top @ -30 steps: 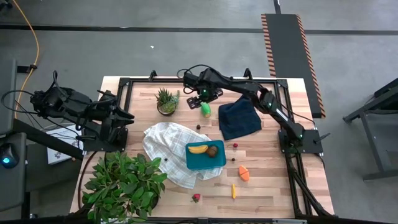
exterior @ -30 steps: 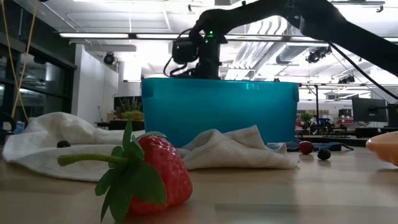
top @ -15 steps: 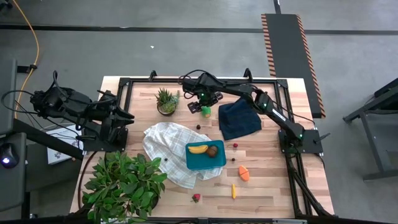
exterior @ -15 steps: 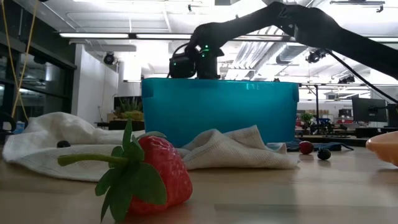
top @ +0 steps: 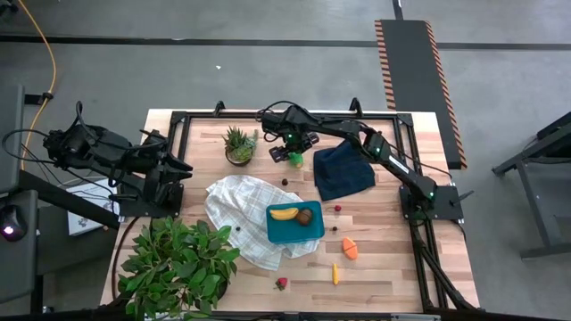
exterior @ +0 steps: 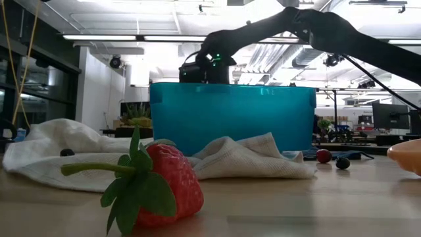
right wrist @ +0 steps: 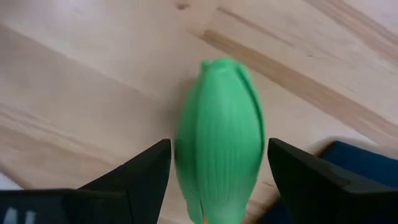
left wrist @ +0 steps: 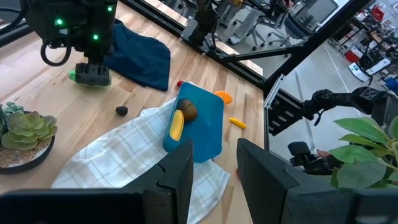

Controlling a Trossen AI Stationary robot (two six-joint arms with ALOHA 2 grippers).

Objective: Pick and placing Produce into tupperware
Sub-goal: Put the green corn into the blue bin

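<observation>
My right gripper point(right wrist: 217, 180): I am down at the far middle of the table point(top: 375, 267), fingers spread wide with the green fruit point(right wrist: 219, 137) standing between them; I cannot tell whether the pads touch it.
Green fruit: it lies on bare wood, just left of the navy cloth point(top: 343, 169) and right of the small succulent point(top: 239, 145).
My left gripper point(left wrist: 214, 168): I wait over the table's left side, fingers narrow with nothing between them.
Tupperware point(top: 294, 222): the teal box sits near the middle of the table, partly on the checked white cloth point(top: 236, 209).
Inside the box: the yellow banana point(top: 284, 213) and the brown round one point(top: 304, 216) lie side by side.
Dark berry point(top: 285, 182): on the wood between the green fruit and the box.
Orange wedge point(top: 350, 247): near and right of the box.
Carrot point(top: 335, 273): nearer still, close to the wedge.
Strawberry point(top: 282, 283): by the near edge, left of the carrot.
Leafy plant point(top: 174, 259): at the near left corner.
</observation>
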